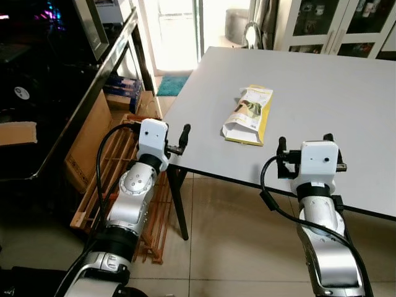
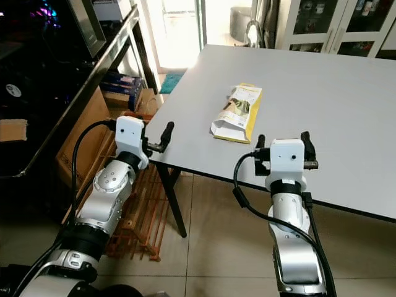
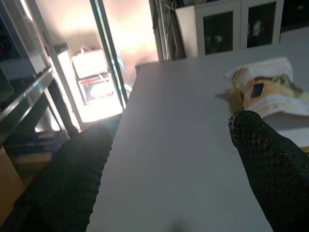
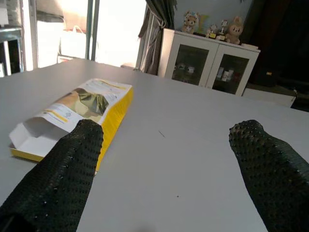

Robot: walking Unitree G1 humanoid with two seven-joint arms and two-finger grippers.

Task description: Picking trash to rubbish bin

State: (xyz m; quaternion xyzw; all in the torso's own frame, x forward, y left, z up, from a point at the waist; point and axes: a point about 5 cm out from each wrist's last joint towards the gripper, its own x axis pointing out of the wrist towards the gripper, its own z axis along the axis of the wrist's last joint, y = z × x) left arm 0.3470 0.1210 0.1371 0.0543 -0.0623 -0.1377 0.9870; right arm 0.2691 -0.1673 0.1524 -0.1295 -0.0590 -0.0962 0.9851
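A flattened yellow and white carton (image 1: 249, 116) lies opened on the grey table (image 1: 334, 86), near its front left part. My right gripper (image 1: 304, 142) hovers open over the table's front edge, just right of and short of the carton (image 4: 77, 113). My left gripper (image 1: 178, 137) is open at the table's left front corner, well above the top, and the carton (image 3: 268, 89) lies off to its right. Neither gripper holds anything.
A black metal shelf unit (image 1: 93, 80) stands at the left with a cardboard box (image 1: 86, 142) and a wooden rack (image 1: 117, 185) beside it. White glass-door cabinets (image 1: 334, 25) line the back wall. A bright glass door (image 1: 179, 31) is beyond the table, and tiled floor (image 1: 229, 235) lies below.
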